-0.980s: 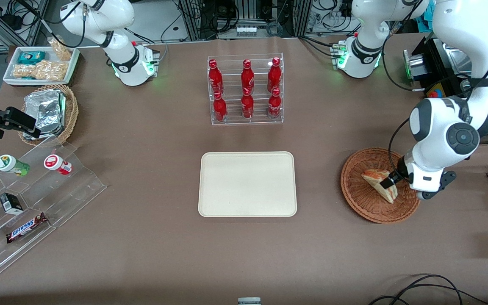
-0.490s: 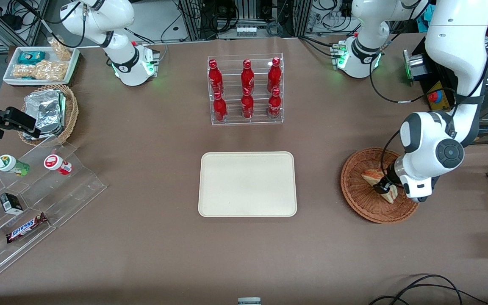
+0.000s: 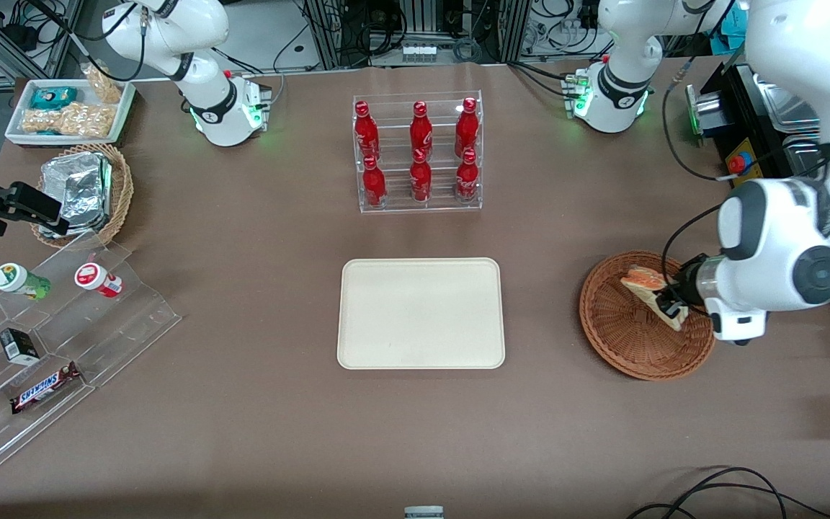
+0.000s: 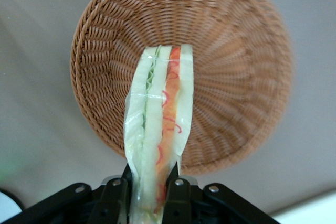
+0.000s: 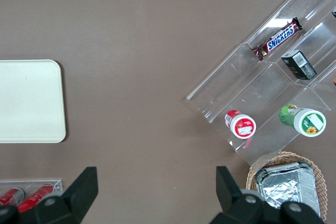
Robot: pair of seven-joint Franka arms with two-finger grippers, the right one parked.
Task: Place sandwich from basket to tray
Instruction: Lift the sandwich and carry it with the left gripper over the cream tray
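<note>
End effector (image 4: pixel 149 192) grips the sandwich (image 4: pixel 157 129) above the basket (image 3: pixel 638 339); the tray (image 3: pixel 421 314) lies well apart, toward the parked arm.

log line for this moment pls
phase: lift | gripper: shut on sandwich | sandwich: above basket | tray: bare

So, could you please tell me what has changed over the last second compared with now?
The left arm's hand, shut on the small triangular white-bread sandwich, has lifted it off the floor of the round reddish-brown wicker basket; it now hangs above the weave. The basket and the flat cream-beige rectangular tray stayed put, the tray still bare.
</note>
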